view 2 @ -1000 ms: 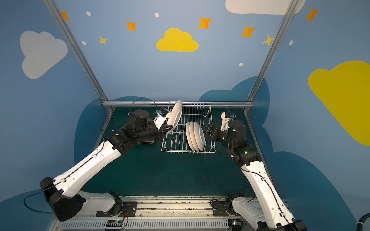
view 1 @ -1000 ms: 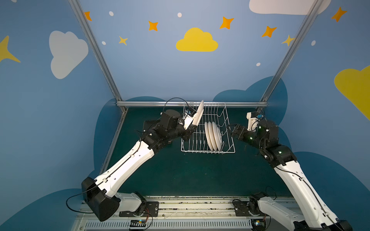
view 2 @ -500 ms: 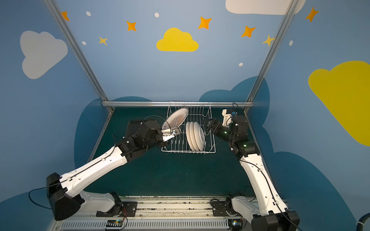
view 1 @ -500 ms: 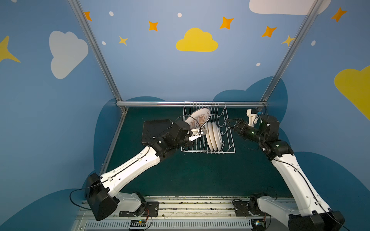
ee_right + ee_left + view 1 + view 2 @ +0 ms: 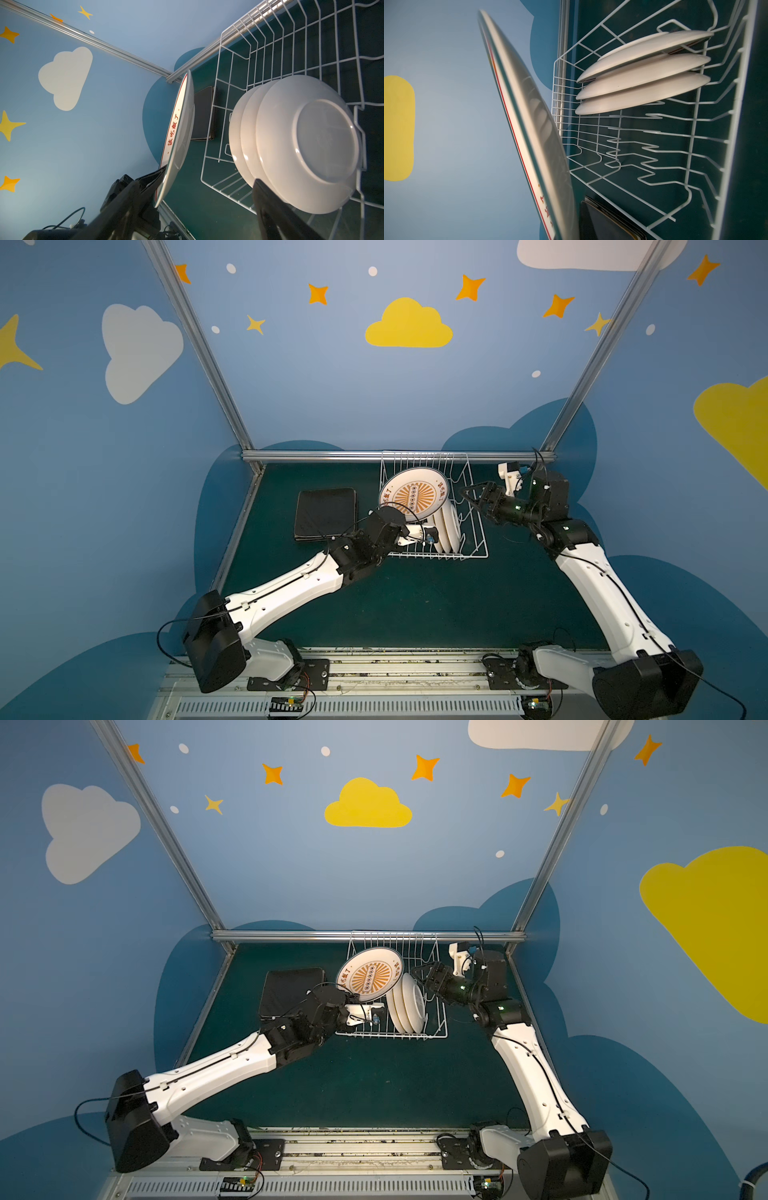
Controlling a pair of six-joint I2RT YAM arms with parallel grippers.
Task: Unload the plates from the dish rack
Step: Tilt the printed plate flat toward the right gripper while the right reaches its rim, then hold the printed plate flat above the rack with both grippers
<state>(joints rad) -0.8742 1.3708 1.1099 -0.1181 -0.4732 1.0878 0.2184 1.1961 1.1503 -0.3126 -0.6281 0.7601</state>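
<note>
Blue walls [image 5: 332,398] all round, painted with white and yellow clouds and orange stars. Aluminium posts [image 5: 199,352] stand in the back corners, with a crossbar [image 5: 316,456] along the back edge. Dark green tabletop [image 5: 415,605], matte.

Left side: a stack of black square plates [image 5: 326,512] lies flat on the tabletop, just left of the dish rack [image 5: 440,557] and outside it.

The left pincer [image 5: 384,512] is clenched on the lower rim of a round plate [image 5: 415,493] with an orange sunburst centre and red lettering on its border. The plate is in the air over the rack's left part, tilted, face toward the top cameras.

The rack is white wire and sits back centre, by the crossbar. Three white plates [image 5: 449,526] stand on edge in its right half, packed close, backs toward the right arm.

The right pincer [image 5: 467,492] is at the rack's right rim, jaws spread with nothing between them, near the standing plates' upper edge. Whether it touches them, cannot tell.
</note>
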